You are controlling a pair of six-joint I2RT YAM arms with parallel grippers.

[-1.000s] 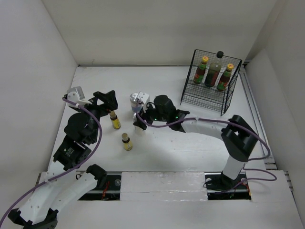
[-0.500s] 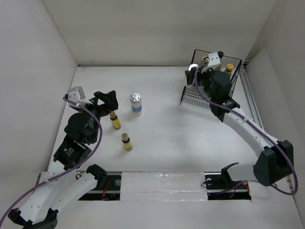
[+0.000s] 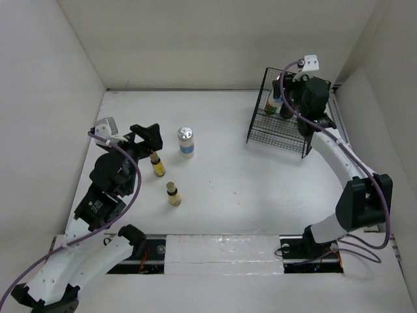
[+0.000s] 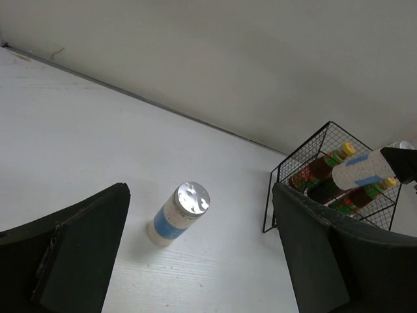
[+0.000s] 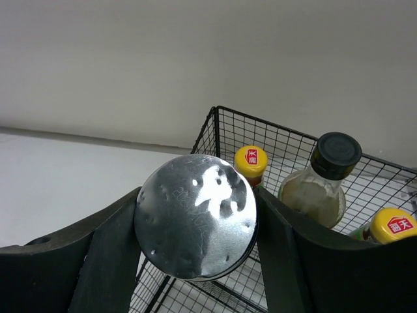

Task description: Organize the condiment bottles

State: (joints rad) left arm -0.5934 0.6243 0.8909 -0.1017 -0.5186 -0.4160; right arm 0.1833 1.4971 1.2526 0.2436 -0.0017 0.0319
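The right fingers (image 5: 91,261) squeeze a white-blue bottle (image 5: 195,225), cap up, bottom pointing down at the basket (image 5: 287,143) just below. It likely needs to go straight down. The left fingers (image 4: 71,257) are spread apart, holding nothing.

End effector (image 5: 195,244): clamped on silver-capped bottle (image 5: 195,215).
Wire basket (image 5: 267,122): 1 o'clock of the cap.
Basket contents: black-capped bottle (image 5: 333,156), flanked by near yellow-capped bottle (image 5: 251,158) and far yellow-capped bottle (image 5: 394,225).

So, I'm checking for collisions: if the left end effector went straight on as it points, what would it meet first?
Probably the back wall ahead of the left end effector; depth is unclear.
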